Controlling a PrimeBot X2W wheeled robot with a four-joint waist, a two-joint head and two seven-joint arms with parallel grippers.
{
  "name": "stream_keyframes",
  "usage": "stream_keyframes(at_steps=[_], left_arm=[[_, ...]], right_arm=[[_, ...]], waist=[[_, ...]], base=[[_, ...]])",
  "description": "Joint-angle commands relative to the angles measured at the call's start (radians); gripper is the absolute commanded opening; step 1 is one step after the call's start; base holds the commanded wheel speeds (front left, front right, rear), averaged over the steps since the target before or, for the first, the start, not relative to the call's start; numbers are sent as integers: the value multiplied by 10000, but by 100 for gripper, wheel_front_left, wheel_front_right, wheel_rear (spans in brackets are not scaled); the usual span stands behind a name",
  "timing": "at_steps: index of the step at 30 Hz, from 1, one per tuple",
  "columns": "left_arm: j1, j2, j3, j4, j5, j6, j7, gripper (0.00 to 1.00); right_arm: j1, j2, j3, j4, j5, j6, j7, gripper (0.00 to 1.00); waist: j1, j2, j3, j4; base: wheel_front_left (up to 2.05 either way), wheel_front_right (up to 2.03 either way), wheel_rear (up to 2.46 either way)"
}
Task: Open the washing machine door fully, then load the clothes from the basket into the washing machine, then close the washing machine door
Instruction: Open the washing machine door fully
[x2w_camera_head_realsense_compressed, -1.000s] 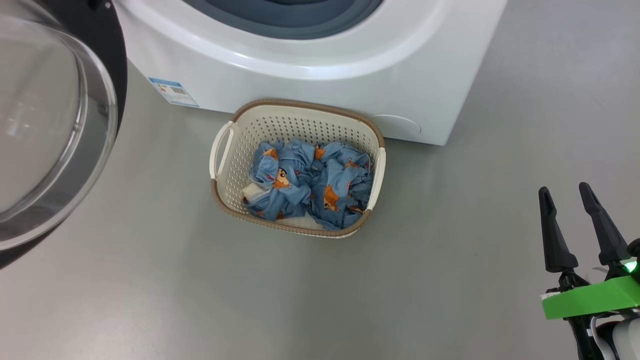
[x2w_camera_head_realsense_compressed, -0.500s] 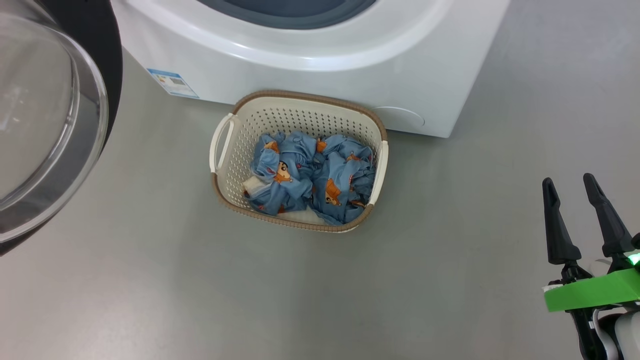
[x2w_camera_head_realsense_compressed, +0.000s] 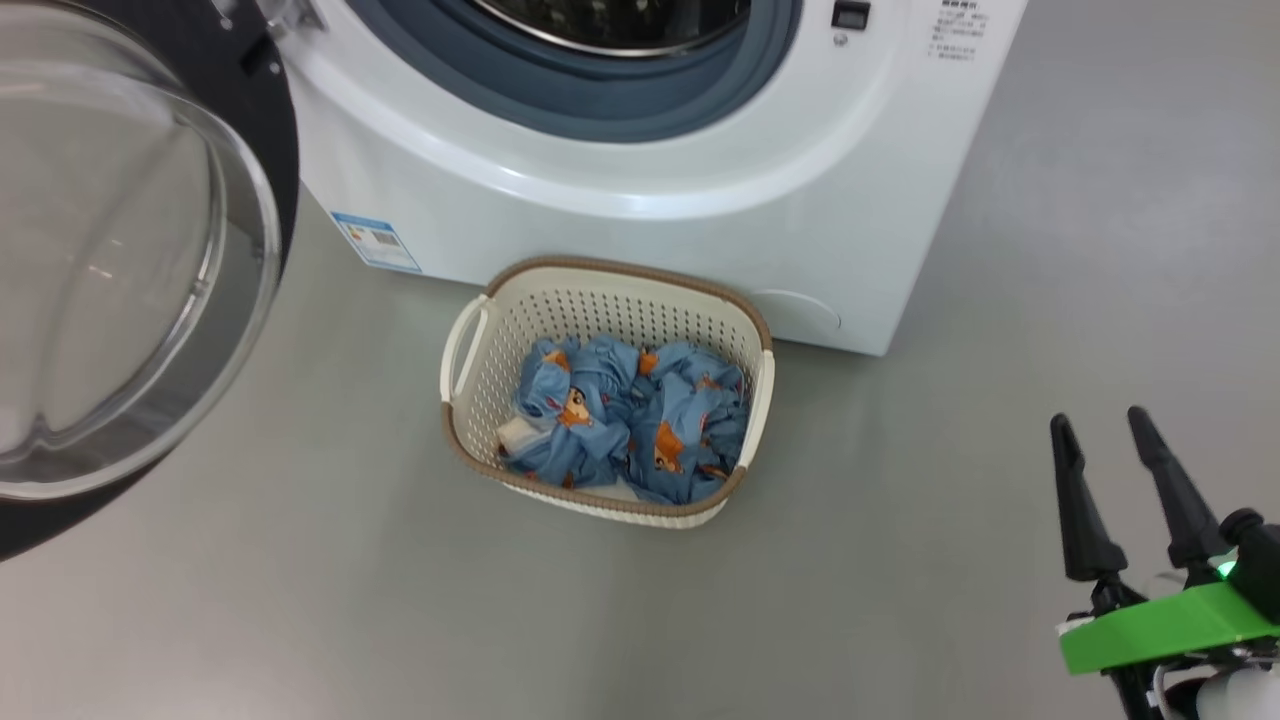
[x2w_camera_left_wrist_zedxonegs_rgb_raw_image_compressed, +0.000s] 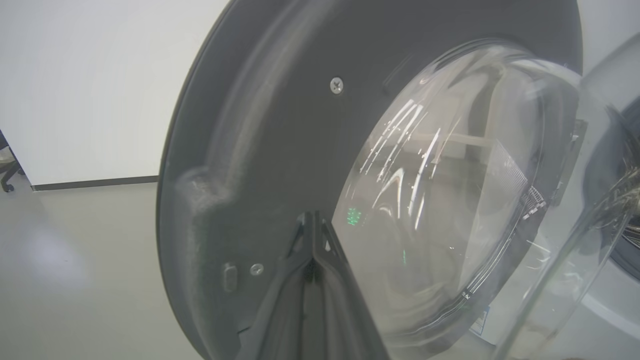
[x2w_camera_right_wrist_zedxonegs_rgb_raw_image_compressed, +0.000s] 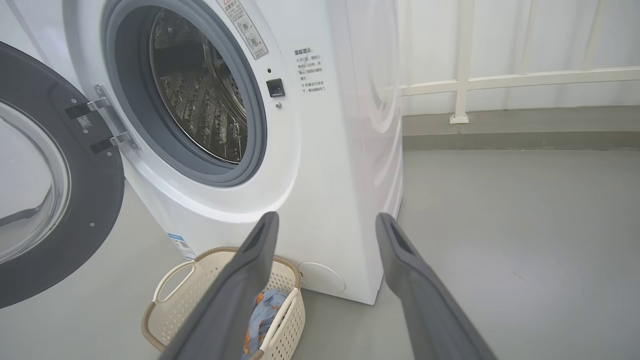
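Bright, even light; glare streaks door glass (x2w_camera_left_wrist_zedxonegs_rgb_raw_image_compressed: 400, 145) (slightly blurred).

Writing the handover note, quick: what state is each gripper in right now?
Left gripper: closed, nothing held between its fingers.
Right gripper: open, empty.

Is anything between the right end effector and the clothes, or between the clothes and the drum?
Nothing visible does. Only bare floor lies between the open right end effector and the clothes in the basket. The washing machine door stands swung out to the left, leaving the drum above the basket free.
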Motion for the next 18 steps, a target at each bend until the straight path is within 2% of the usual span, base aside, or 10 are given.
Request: stream_keyframes(at_steps=[1,3,6,8,9,18], left_arm=[[445,514,-189,-494,-278,17,-63,0],[764,447,-588,-797,-523,17,-63,0],[1299,300,-1339,-1349,-899,17,-63,49],[1635,184,-1791,-1677,-1151,17,-63,91],[1803,156,-1971,-1819,-1220,17,-63,100],[2783,-30,-3241,-2860,-1809,16,-63,100]], right_arm=[[150,-5,304,-163,4,58,-92,100],[261,51,334,-128,17,58,-92,100],[413,124,326,-91,35,58,-92,100],[490,172,335,-75,41,58,-92,100],[518,191,348,-73,42,58,-92,100],[637,262,379,-57,67,58,-92,100]], waist=[[0,0,-566,166],[0,0,-772,221],[0,0,-1038,331],[0,0,-1192,383],[0,0,-1253,399],[0,0,-1609,379]], base=[[0,0,0],[0,0,0],[0,0,0],[0,0,0],[0,0,0],[0,0,0]])
